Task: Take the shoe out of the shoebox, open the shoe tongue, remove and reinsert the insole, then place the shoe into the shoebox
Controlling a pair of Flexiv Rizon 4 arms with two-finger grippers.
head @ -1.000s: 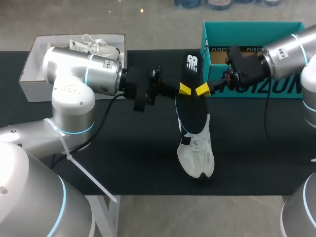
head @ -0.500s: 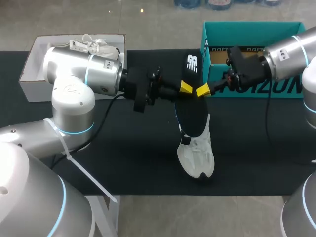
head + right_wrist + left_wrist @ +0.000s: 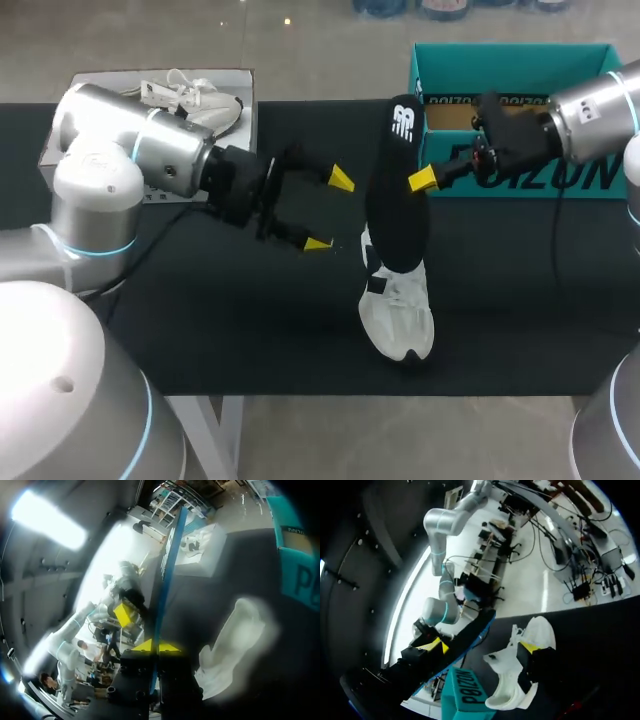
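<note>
Head view: a black insole (image 3: 398, 195) stands nearly upright over the heel of a white shoe (image 3: 400, 315) that lies on the black tabletop (image 3: 200, 320). Whether its lower end sits inside the shoe or only in front of it cannot be told. The right gripper (image 3: 418, 180) shows only one yellow tip here, pressed to the insole's right edge; the other is hidden behind the insole. The right wrist view settles it: both tips meet on the insole, seen edge-on, so the gripper is clamped on it from two sides. There the shoe is only a pale blur beside the gripper. The left gripper (image 3: 330, 211) hangs just left of the insole with its fingers spread wide and nothing between them. In the left wrist view both of its own fingers show, one of them in front of the shoe, and the insole crosses as a dark strip. The teal shoebox (image 3: 510, 65) stands open behind the right arm, which covers part of its front wall. A white box (image 3: 120, 78) at the far left holds a second shoe (image 3: 195, 98), half hidden by the left arm.
</note>
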